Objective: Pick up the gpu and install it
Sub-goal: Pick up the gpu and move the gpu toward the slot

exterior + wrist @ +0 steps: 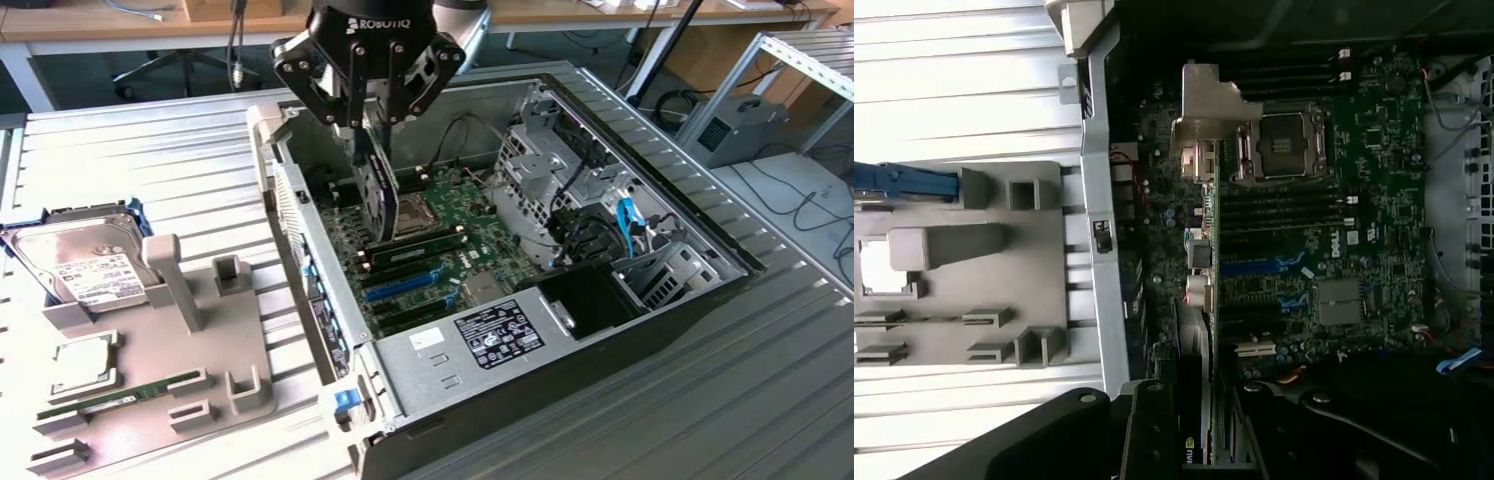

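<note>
Silver-grey and black sheet metal forms the open computer case (667, 205), which lies on its side at the exterior view's right with the green motherboard (470, 228) exposed. A grey parts holder (160, 385) sits to its left, with the silver hard drive (80, 265) at its far end. The gpu (378, 185) (1202, 160) is off the holder and in the air above the motherboard's far-left part, so the pick-up looks done. It is not yet seated, and the blue expansion slots (400, 285) nearer the camera are bare. Its long axis lies roughly level, with the metal bracket end farthest from the camera. The gripper (367, 125) (1194, 435) has its fingers clamped on the card's upper edge.
</note>
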`<state>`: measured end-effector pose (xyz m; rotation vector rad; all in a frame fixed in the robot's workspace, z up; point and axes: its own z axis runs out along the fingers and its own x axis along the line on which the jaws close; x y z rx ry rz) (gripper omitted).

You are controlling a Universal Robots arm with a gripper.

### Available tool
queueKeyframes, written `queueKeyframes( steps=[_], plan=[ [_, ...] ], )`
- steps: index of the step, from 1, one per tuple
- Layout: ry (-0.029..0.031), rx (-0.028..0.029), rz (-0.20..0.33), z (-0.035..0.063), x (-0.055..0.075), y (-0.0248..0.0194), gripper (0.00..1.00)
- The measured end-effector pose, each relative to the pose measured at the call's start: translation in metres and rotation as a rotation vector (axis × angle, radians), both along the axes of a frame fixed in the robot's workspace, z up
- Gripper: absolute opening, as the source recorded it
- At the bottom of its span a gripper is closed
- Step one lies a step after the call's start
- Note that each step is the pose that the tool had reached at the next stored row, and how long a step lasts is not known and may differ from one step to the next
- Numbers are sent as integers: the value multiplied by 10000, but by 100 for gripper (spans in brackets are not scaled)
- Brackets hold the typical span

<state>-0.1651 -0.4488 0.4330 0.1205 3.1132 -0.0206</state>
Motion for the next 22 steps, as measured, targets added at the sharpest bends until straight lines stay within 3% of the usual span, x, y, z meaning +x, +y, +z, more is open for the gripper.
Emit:
queueKeyframes(
  steps=[2,5,7,22],
  plan=[
    [0,0,0,-42,121,0,26],
    [0,0,0,-256,321,0,26],
    [1,-1,0,-325,410,0,26],
    [1,-1,0,-411,518,0,26]
  ],
)
